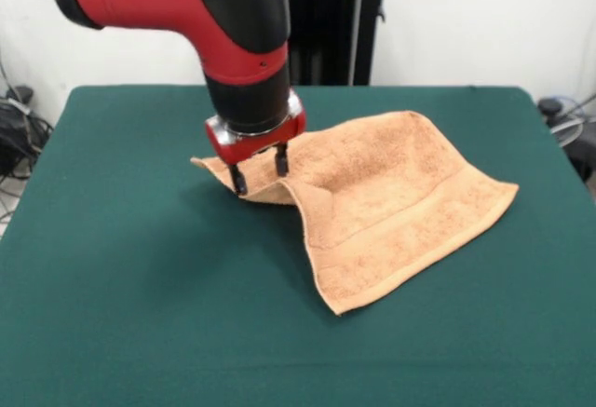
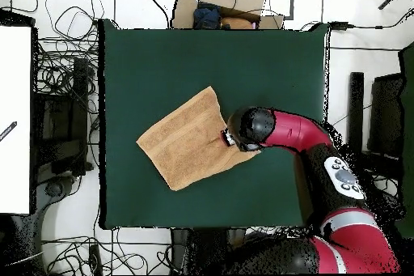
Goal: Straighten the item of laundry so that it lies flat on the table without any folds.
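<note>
One red and black arm [image 1: 214, 16] descends from the upper left of the front view, ending in a gripper [image 1: 258, 170] whose two dark fingers [image 1: 238, 180] stand fully open, straddling a raised fold at the left corner of the towel [image 1: 391, 202]. The fingers do not pinch the cloth. To the right of the gripper, the peach-orange towel spreads over the middle of the table [image 1: 121, 286], its left portion bunched and lifted into a ridge, its right portion lying flatter, with a woven band running parallel to the near hem. A pointed corner reaches toward the near edge of the table, and another toward the right. In the overhead view the towel [image 2: 184, 139] lies as a diamond left of centre on the green table [image 2: 267, 70], with the gripper [image 2: 229, 138] at its right corner and the arm [image 2: 299, 131] extending rightward.
</note>
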`<action>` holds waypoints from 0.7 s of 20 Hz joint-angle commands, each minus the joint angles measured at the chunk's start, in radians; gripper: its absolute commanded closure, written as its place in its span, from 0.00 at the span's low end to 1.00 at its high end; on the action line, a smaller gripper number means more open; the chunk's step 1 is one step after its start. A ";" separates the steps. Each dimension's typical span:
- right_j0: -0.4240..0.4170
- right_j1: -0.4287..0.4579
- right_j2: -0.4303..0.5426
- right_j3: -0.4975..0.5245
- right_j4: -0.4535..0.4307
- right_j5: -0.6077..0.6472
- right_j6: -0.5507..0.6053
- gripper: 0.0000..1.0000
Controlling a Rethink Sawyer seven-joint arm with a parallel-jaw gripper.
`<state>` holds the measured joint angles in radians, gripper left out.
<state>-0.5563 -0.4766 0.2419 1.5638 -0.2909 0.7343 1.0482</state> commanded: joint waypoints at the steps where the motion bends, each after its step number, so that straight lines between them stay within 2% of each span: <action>1: -0.015 0.059 0.046 -0.080 -0.097 -0.063 -0.037 0.00; 8: -0.032 0.062 0.046 -0.116 -0.142 -0.042 -0.051 0.00; 14: -0.029 0.047 0.033 -0.125 -0.180 -0.071 -0.018 0.00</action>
<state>-0.5813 -0.4356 0.2419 1.4830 -0.3997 0.7345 1.0482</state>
